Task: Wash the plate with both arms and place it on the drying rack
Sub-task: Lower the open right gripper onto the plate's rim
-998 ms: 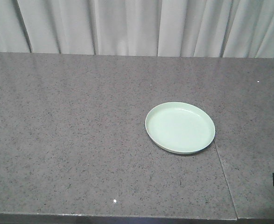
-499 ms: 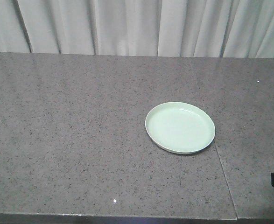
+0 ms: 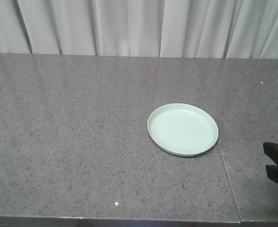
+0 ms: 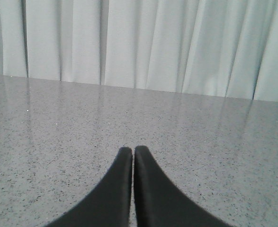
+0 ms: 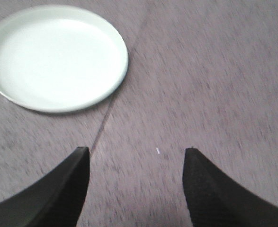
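Note:
The pale mint-green plate lies flat on the speckled grey counter, right of centre; the right wrist view shows the plate at upper left. My right gripper enters at the front view's right edge, right of the plate and apart from it. The right wrist view has this gripper open over bare counter, nothing between its fingers. My left gripper is shut on nothing above bare counter and faces the curtain; it is out of the front view. The drying rack is out of view.
A thin seam runs through the counter just right of the plate. White curtains hang behind the counter's far edge. The counter's front edge crosses the bottom of the front view.
My right gripper has come further into the front view from the right edge, moving left and up toward the plate. The plate has not moved.

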Controlling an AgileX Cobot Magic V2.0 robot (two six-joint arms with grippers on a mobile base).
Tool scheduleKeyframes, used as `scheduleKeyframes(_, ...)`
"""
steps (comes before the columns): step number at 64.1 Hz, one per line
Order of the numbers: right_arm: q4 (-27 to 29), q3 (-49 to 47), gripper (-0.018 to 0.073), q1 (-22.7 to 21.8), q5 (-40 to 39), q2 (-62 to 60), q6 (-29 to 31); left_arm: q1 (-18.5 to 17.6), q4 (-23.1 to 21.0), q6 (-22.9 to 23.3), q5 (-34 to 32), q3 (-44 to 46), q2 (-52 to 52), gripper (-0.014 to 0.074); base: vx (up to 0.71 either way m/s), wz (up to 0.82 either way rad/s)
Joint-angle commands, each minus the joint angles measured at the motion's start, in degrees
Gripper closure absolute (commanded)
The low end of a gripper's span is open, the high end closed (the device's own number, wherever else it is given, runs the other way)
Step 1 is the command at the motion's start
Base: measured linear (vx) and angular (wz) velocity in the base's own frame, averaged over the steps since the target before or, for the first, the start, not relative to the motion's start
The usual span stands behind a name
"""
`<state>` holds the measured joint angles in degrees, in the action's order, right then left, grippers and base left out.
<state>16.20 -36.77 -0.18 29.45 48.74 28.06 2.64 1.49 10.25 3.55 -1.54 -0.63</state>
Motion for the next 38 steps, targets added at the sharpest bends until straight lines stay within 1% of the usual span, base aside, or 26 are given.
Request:
scheduleKeyframes(1, 7.1, -5.3, 0.0122, -0.2, -4.1, 2.7, 7.0, -0.4, -0.2, 0.0, -4.6, -0.8, -0.9, 0.0601, 0.0, 0.0)
scheduleKeyframes(6, 9.4, -8.8, 0.0122, -0.2, -3.7, 5.7, 9.6, -0.4, -0.2, 0.0, -4.6, -0.8, -0.9, 0.0601, 0.0, 0.0)
scheduleKeyframes(18, 9.7, -18.4, 0.0122, 0.0, 0.7, 15.2, 9.9, -0.4, -0.2, 0.0, -4.6, -0.8, -0.9, 0.0601, 0.0, 0.0)
scheduleKeyframes(27, 9.1, -24.1, 0.0122, 4.7, 0.1, 22.6, 10.2, -0.4, -0.2, 0.0, -4.6, -0.8, -0.9, 0.0601, 0.0, 0.0)
scheduleKeyframes(29, 9.1, -25.4, 0.0122, 5.7, -0.1, 24.1, 9.6, -0.4, -0.2, 0.0, -4.6, -0.8, -0.9, 0.0601, 0.0, 0.0)
scheduleKeyframes(34, 8.5, -28.4, 0.0122, 7.3, 0.6, 28.5, 5.6, -0.4, -0.2, 0.0, -4.6, -0.8, -0.9, 0.0601, 0.0, 0.0)
scheduleKeyframes(38, 6.5, -31.2, 0.0122, 7.4, 3.2, 32.0, -0.3, -0.4, -0.2, 0.0, -4.6, -0.8, -0.9, 0.0601, 0.0, 0.0)
